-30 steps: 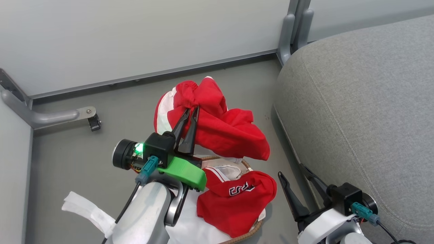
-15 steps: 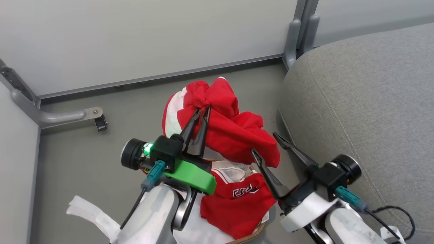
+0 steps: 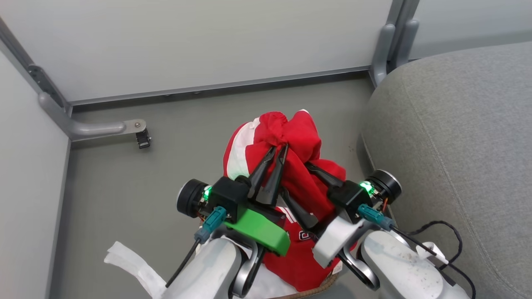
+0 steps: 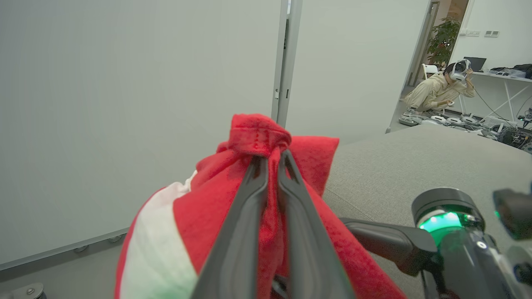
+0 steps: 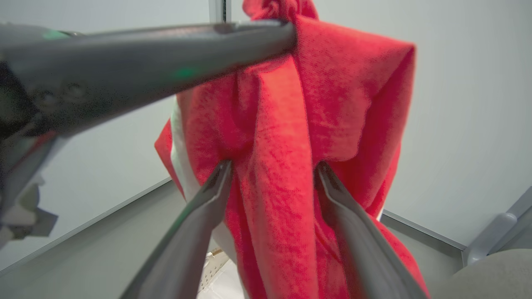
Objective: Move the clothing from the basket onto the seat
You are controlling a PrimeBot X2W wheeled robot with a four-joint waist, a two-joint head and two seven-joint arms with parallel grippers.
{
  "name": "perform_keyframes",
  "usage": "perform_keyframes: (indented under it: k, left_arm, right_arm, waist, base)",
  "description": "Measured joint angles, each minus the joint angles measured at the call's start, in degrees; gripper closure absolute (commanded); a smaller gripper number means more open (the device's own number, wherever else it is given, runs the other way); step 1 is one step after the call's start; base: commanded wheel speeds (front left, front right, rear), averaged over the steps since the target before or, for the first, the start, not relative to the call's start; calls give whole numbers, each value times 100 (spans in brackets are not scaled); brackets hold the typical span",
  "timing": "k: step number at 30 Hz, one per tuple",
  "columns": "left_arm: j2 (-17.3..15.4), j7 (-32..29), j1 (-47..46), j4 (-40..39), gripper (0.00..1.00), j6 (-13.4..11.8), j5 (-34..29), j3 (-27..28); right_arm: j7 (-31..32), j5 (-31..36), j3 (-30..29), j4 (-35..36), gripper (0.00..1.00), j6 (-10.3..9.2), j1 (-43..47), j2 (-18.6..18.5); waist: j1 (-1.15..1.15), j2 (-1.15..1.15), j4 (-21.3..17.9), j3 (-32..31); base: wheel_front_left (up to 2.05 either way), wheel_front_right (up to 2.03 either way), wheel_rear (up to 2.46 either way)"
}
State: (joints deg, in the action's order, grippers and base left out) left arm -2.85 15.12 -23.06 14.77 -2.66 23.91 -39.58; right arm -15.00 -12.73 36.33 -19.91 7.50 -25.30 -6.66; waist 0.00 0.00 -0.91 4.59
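Nearest me, the basket (image 3: 322, 285) is sitting beneath both arms, and the clothing (image 3: 291, 133) is hanging down into it. My left gripper (image 3: 279, 148) is pinching the bunched top fold, jaws clamped tight on it, holding it high above the rim. My right gripper (image 3: 296, 179) is straddling a hanging fold lower down, jaws spread apart. The seat (image 3: 457, 124) is lying beyond, to the right.

Two pale grey rounded forearms (image 3: 216, 270) each end in a black wrist block (image 3: 228, 197) bearing long, dark, tapering jaws, a green light (image 3: 206, 192), a teal plug (image 3: 211, 221) and black cable (image 3: 183, 261). A bright green bracket (image 3: 259, 228) clads the left wrist.
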Motion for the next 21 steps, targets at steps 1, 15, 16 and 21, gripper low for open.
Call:
perform_keyframes:
  k: [1, 15, 16, 21]
  left_arm:
    - [0, 0, -5, -1, 100, -12, 30, -41]
    - [2, 4, -10, 81, 0, -140, 144, -268]
    - [2, 4, -3, 81, 0, -145, 118, -233]
    - [2, 4, 26, 271, 0, -186, -108, -54]
  right_arm:
    - [0, -46, 32, -42, 0, 1, -53, 37]
    - [0, -335, -493, 205, 100, 1, 177, 153]
    - [1, -335, -572, 258, 100, 1, 238, 144]
    - [1, -350, -823, 352, 100, 1, 501, 96]
  waist:
    - [0, 0, 29, 9]
    - [0, 0, 135, 64]
    - [0, 0, 96, 64]
    - [0, 0, -187, 88]
  base:
    - [0, 0, 0]
    - [0, 0, 0]
    - [0, 0, 0]
    - [0, 0, 0]
